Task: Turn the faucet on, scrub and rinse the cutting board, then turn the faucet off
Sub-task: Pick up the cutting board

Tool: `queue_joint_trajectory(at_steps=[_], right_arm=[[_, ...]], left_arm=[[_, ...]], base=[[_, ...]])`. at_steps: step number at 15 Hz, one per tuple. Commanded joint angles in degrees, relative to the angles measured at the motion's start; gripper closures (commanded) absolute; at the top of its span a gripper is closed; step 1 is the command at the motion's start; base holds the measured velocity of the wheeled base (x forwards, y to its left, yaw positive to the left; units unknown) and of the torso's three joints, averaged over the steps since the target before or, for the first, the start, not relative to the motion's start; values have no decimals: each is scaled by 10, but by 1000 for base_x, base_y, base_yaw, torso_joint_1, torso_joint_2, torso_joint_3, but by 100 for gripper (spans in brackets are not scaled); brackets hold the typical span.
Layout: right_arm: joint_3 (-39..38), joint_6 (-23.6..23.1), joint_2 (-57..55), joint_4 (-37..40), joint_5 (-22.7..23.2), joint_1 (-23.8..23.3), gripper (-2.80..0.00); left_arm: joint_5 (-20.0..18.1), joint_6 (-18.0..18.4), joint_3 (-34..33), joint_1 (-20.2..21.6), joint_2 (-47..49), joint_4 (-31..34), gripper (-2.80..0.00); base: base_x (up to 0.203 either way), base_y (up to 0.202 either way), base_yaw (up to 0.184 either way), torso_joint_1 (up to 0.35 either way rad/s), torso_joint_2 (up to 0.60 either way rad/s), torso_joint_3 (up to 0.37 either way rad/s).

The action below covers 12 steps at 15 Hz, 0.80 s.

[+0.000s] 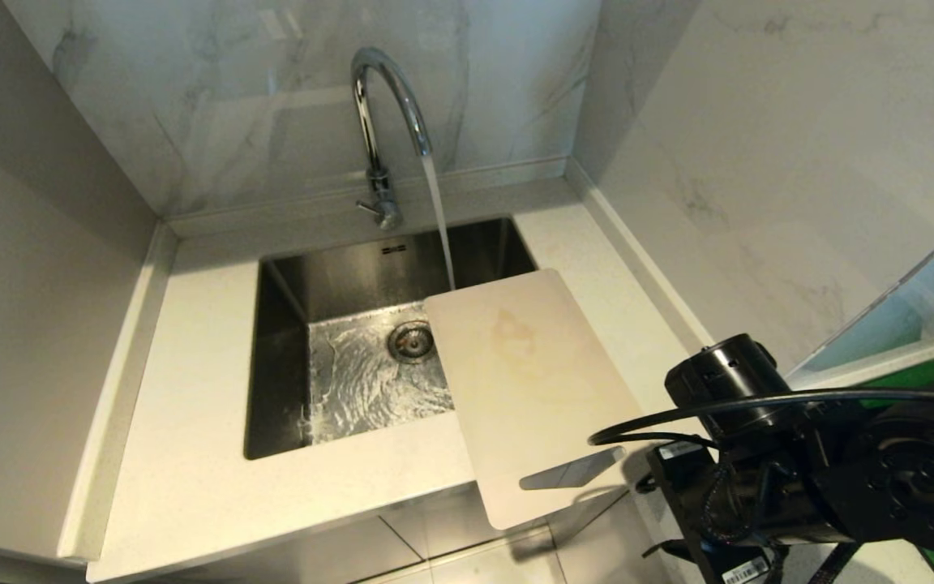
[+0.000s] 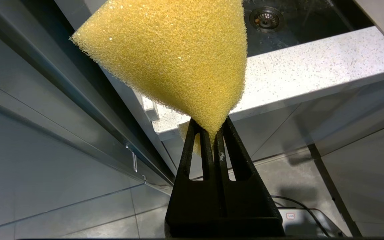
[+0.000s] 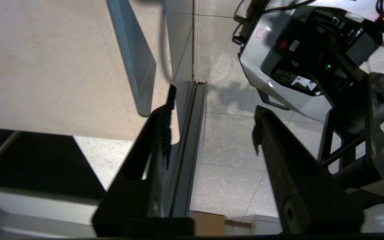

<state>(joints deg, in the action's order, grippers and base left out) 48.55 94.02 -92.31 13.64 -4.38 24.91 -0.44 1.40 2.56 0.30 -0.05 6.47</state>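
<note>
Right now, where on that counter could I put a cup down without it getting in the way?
The widest bare patch is the white counter left of the sink, up to the wall. A narrower strip runs behind the sink beside the faucet. The right side is crowded: the cutting board spans the sink edge and counter, overhanging the front, with the right tool near its slot end.

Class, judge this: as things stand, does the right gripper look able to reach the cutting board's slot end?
Probably yes. The right gripper is open beside the cutting board, whose slot end overhangs the counter edge, and nothing lies between them.
</note>
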Motion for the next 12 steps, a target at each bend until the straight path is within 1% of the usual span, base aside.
queue_joint_trajectory(at_steps=[1, 7, 12], right_arm=[[15, 7, -45, -5, 0, 1, -280], [38, 22, -101, -13, -1, 2, -280], [59, 35, -132, -15, 0, 15, -280]], left_arm=[[0, 0, 0, 0, 0, 0, 0], [0, 0, 0, 0, 0, 0, 0], [0, 0, 0, 0, 0, 0, 0]], base=[[0, 0, 0, 0, 0, 0], [0, 0, 0, 0, 0, 0], [0, 0, 0, 0, 0, 0]])
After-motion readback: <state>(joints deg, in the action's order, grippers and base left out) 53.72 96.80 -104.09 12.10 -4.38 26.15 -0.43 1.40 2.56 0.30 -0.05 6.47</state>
